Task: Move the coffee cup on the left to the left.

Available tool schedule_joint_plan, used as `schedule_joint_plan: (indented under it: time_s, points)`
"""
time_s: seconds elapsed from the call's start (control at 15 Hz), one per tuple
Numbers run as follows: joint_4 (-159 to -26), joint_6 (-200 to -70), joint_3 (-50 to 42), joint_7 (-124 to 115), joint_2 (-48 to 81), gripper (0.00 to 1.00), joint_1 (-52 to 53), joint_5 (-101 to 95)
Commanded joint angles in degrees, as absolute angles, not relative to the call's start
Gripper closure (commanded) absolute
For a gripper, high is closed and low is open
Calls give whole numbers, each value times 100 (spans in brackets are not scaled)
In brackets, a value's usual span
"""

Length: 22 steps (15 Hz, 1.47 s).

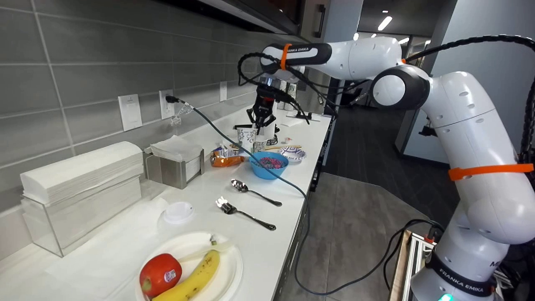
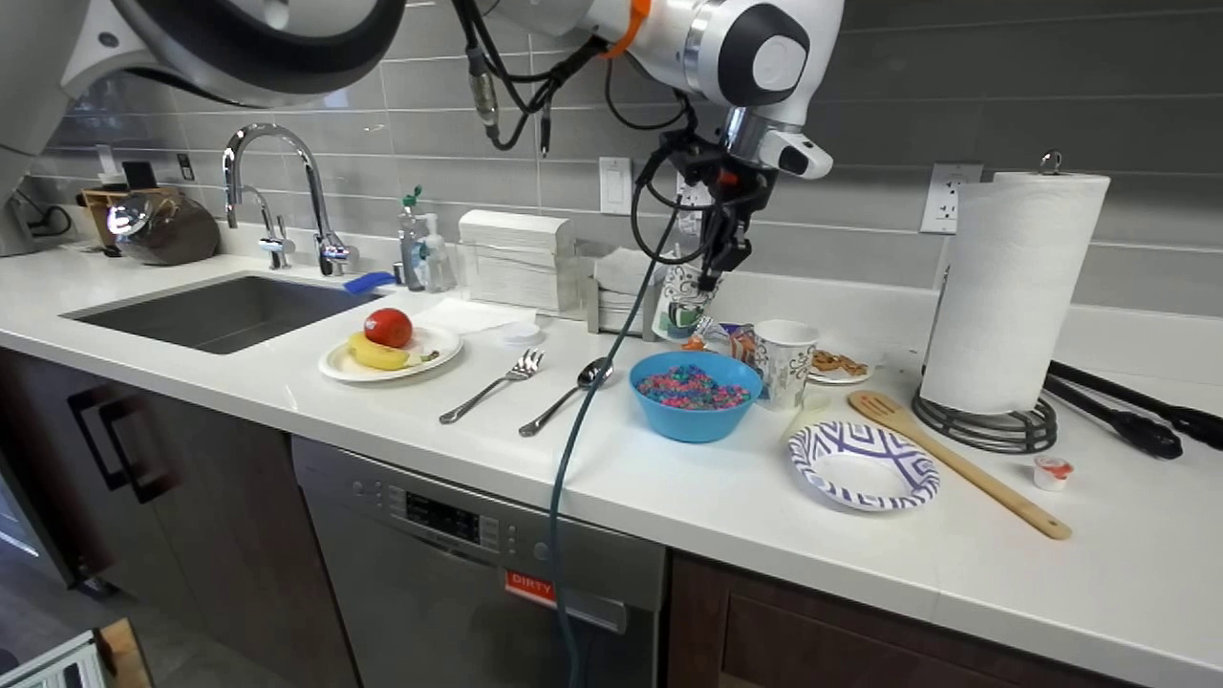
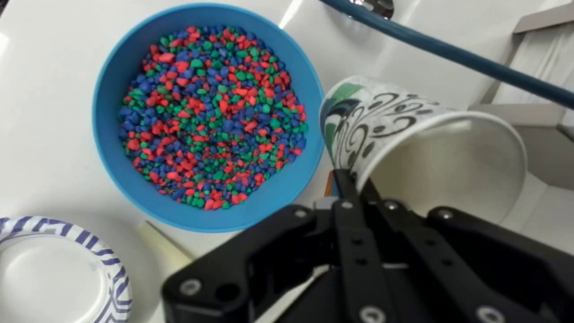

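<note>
Gray tiled wall (image 2: pixel 889 96) stands behind a white counter (image 2: pixel 707 478); in an exterior view, the counter's front edge slopes from 9 o'clock down to 4 o'clock.

Gripper (image 3: pixel 356 178): you have it clenched on the coffee cup (image 3: pixel 385 114), pinching the wall at the rim, one finger inside, one outside.

Wrist view, clock centered on the coffee cup: blue bowl (image 3: pixel 287 186) with colored pebbles (image 3: pixel 213 116) at 9 o'clock, near the cup's base; napkin holder (image 3: pixel 551 154) between 2 and 3; dark teal cable (image 3: pixel 448 52) sweeping past from 11 to 2.

In an exterior view, same centering: blue bowl at 6, near; second printed cup (image 2: pixel 785 368) upright at 4; spoon (image 2: pixel 588 375) at 8, fork (image 2: pixel 523 365) beyond it; plate (image 2: pixel 444 341) between 8 and 9; sink (image 2: pixel 225 311) at 9, well apart. Your coffee cup leans, base toward 7. It touches neither the counter nor the napkin holder.

Room: you see a strip of bare counter at 7 between blue bowl and spoon, the cable crossing it from this angle; another patch toward 8, between fork and plate; a band at 6 between blue bowl and front edge. Both utensil handles end near that edge.
</note>
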State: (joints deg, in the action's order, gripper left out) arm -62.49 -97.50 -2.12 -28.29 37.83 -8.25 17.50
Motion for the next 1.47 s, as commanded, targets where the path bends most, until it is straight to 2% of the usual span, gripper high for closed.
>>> schedule_joint_plan:
  time_s: [0.0,0.47,0.87,1.07,1.2,1.4]
  points:
    - [-6180,-9939,-97,-2671,3593,99,-1042,2227]
    - [-8031,-12333,-291,-2910,2289,99,264,709]
    - [-9372,-14155,-792,-5068,1339,99,1308,-1517]
    - [-9764,-14457,-1411,-6395,1041,99,1881,-2989]
    - [-9971,-13966,-886,-6439,861,99,1583,-3518]
    - [-10375,-13869,-388,-5819,655,99,1383,-3194]
